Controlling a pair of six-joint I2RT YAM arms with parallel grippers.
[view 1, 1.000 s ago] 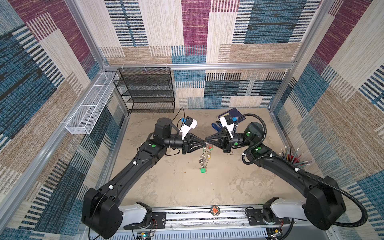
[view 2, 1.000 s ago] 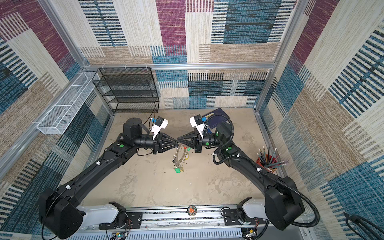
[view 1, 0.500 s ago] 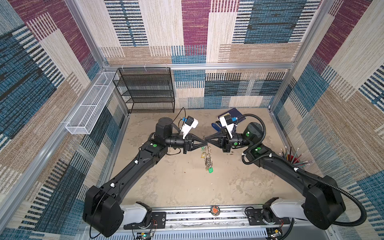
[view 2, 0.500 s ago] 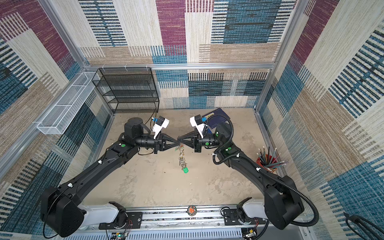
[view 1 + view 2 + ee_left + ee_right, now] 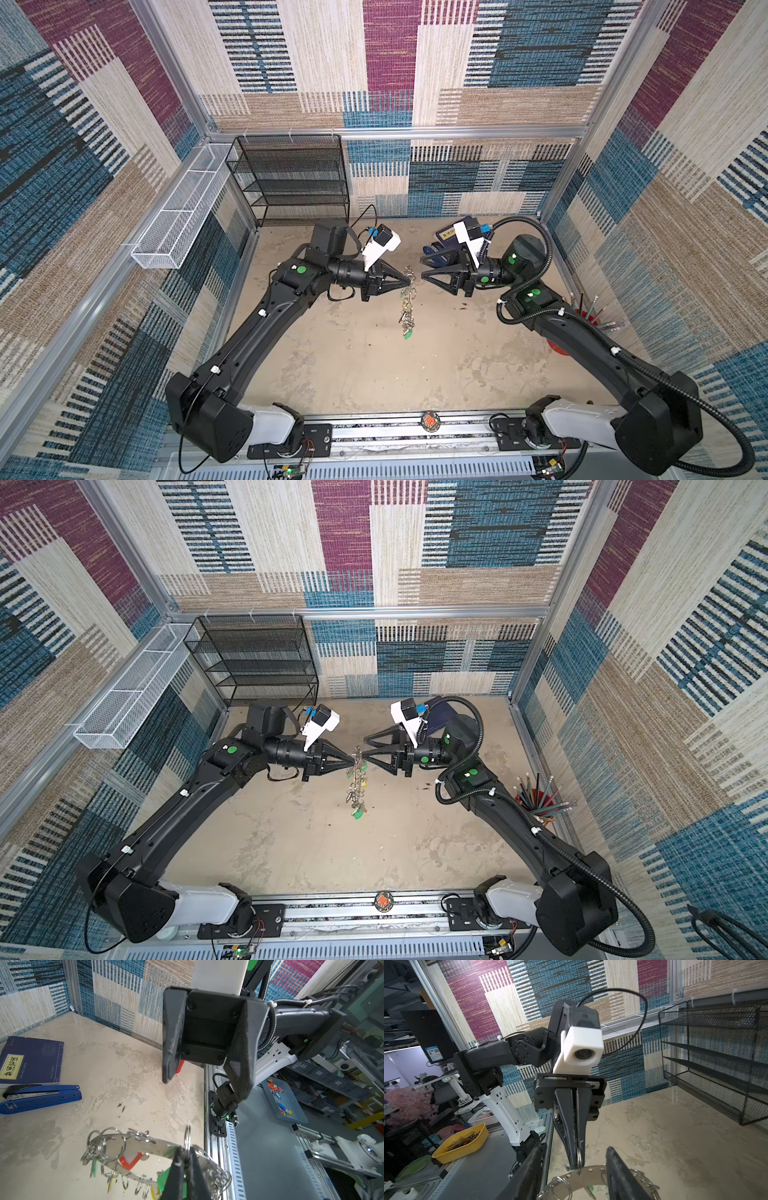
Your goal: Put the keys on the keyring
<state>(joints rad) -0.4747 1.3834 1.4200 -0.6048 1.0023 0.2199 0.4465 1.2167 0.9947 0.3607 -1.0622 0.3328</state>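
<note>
I see my left gripper [image 5: 408,281] clenched on the rim of the keyring [image 5: 406,307], which hangs above the table, while my right gripper [image 5: 422,267] waits just beside it, jaws apart.

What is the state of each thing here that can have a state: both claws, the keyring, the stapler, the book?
left claw: shut on the keyring
right claw: open, facing the keyring, not gripping it
keyring: hanging in the air from the left claw
stapler: closed, lying on the table
book: closed, lying flat
</note>
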